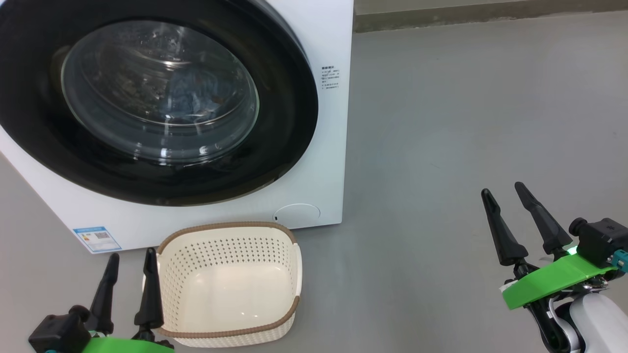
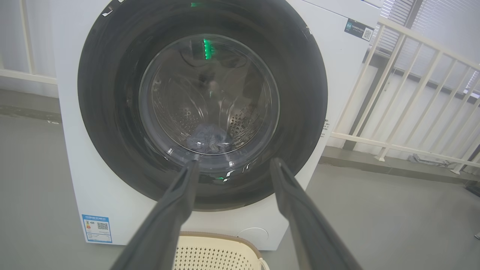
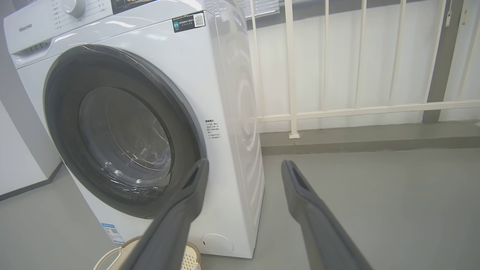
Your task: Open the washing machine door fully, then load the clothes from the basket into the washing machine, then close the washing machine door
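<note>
The left claw [image 1: 131, 254], released and empty, sits just beside the empty basket [image 1: 228, 229] and nearer the shut door [image 1: 294, 122] straight ahead, the right claw [image 1: 503, 189], also released, stands well aside, and the clothes [image 2: 208, 140] lie inside the washing machine [image 1: 331, 162].

I see the white washing machine [image 1: 326, 44], its black-rimmed door [image 1: 157, 93] shut, blue clothes [image 2: 208, 140] behind the glass, the cream basket [image 1: 225, 252] empty on the floor [image 1: 441, 122] just in front.
</note>
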